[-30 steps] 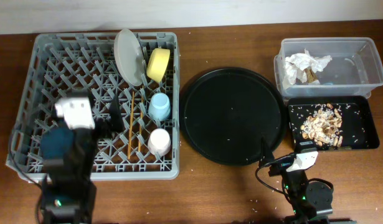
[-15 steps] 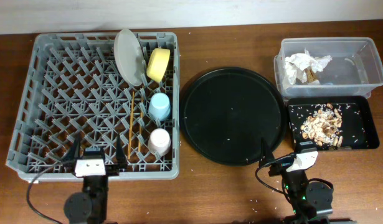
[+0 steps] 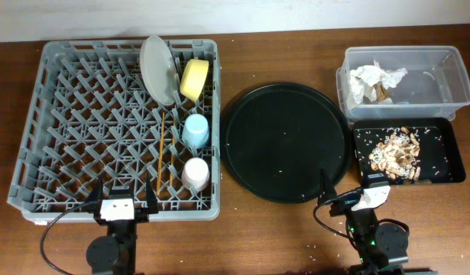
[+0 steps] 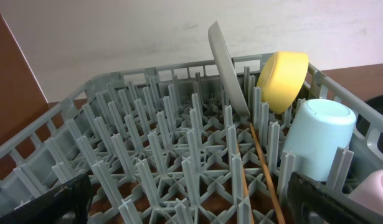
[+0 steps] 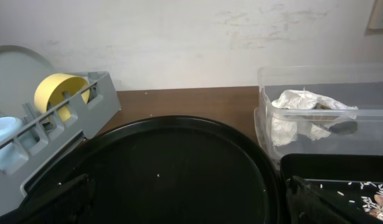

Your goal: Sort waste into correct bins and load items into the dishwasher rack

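The grey dishwasher rack holds a white plate on edge, a yellow bowl, a light-blue cup, a pink-white cup and wooden chopsticks. The clear tub holds crumpled white napkins and a brown wrapper. The shallow black tray holds food scraps. My left gripper is open and empty at the rack's front edge, facing its pegs. My right gripper is open and empty at the front.
A large round black tray lies between the rack and the bins, with a few crumbs on it. Small crumbs are scattered on the brown table near the right arm. A pale wall runs behind the table.
My left arm has pulled back from over the rack's front left part to its front edge, open and empty. The right arm has not moved.
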Controlling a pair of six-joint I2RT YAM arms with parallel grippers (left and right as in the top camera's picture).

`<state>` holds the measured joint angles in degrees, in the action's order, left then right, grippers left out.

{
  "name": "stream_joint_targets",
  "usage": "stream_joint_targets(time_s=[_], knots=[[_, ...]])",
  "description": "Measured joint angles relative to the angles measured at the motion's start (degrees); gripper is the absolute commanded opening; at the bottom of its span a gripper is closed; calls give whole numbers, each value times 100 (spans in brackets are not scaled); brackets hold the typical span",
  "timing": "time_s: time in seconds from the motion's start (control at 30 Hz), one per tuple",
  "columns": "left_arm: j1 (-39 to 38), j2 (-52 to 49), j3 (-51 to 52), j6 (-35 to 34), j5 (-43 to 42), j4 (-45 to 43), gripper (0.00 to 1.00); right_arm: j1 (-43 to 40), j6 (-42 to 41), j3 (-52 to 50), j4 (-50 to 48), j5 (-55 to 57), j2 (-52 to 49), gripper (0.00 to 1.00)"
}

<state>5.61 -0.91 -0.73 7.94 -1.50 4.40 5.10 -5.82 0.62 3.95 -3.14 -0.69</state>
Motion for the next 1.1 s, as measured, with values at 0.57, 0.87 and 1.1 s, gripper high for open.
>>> stream_joint_targets(time_s=[0.57,0.87,1.1], knots=[[0,0,0,0,2,2,99,0,2,0,0,0,0,98],[0,2,0,0,2,4,99,0,-4,0,-424,160,2,98],[0,2,0,0,2,7,99,0,-20,0,28,289,2,99]])
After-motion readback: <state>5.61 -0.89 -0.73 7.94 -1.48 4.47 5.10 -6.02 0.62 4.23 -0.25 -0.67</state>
